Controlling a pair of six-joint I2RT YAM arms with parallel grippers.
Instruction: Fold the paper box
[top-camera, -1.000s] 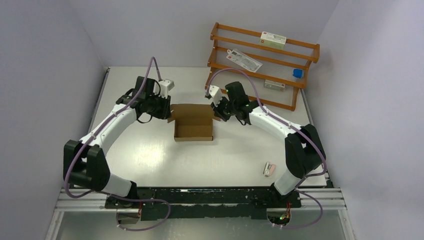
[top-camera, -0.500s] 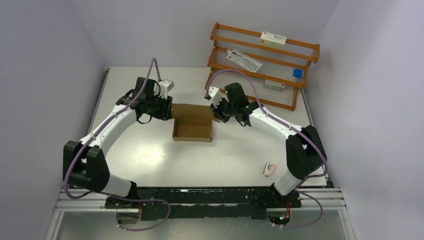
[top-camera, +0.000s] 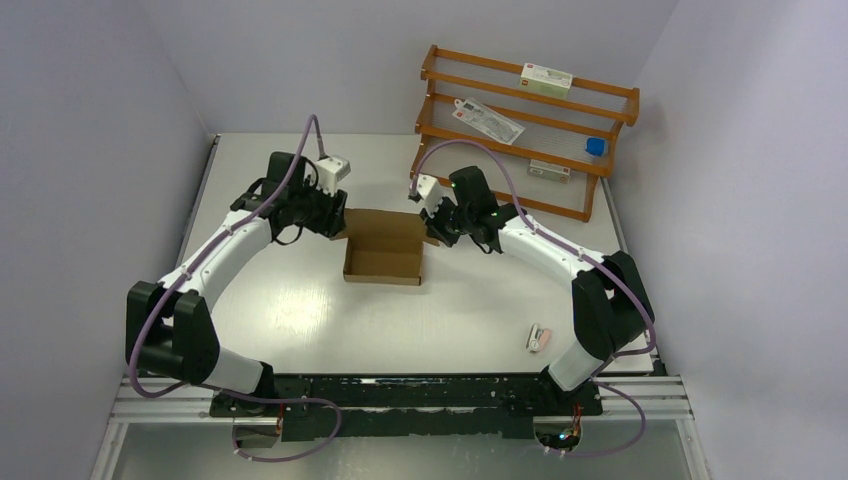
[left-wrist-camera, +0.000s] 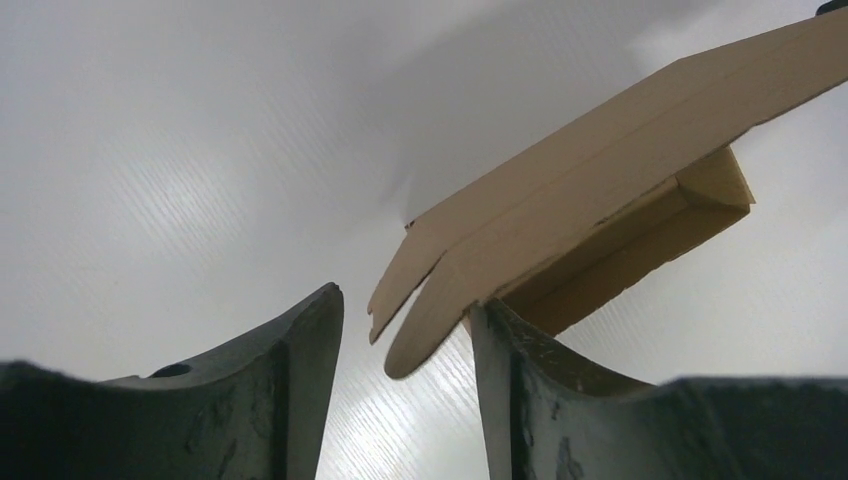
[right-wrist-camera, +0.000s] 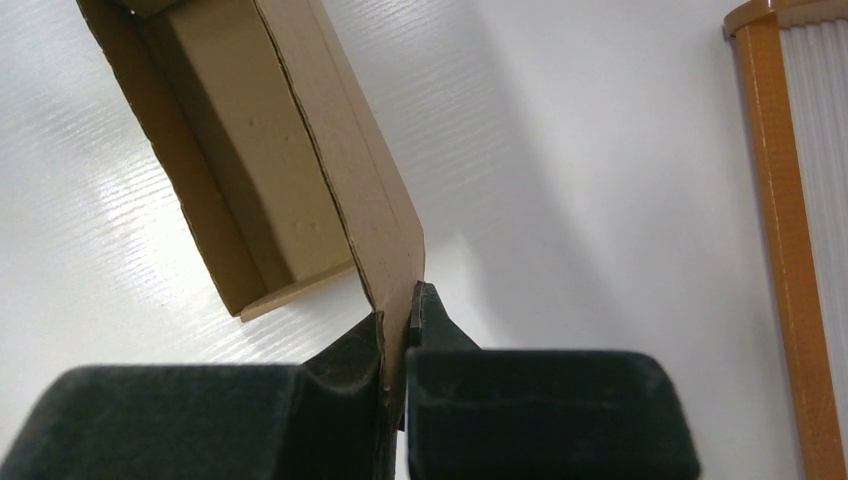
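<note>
You're mid-fold: the paper box (top-camera: 384, 255) sits half-formed on the tabletop (top-camera: 300, 300). The right gripper (right-wrist-camera: 395, 335) pinches its right-side panel, and the left gripper (left-wrist-camera: 407, 300) stands parted around a side flap without clamping it. Next, likely, press that flap inward while the right steadies.

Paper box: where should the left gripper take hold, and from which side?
Probably the rounded flap sticking out of the left end of the paper box, approached from the left, one finger on each face. It is thin sheet, edge-on to the open left gripper and lying between its fingers. The right gripper is shut on the opposite wall, steadying that end.
</note>
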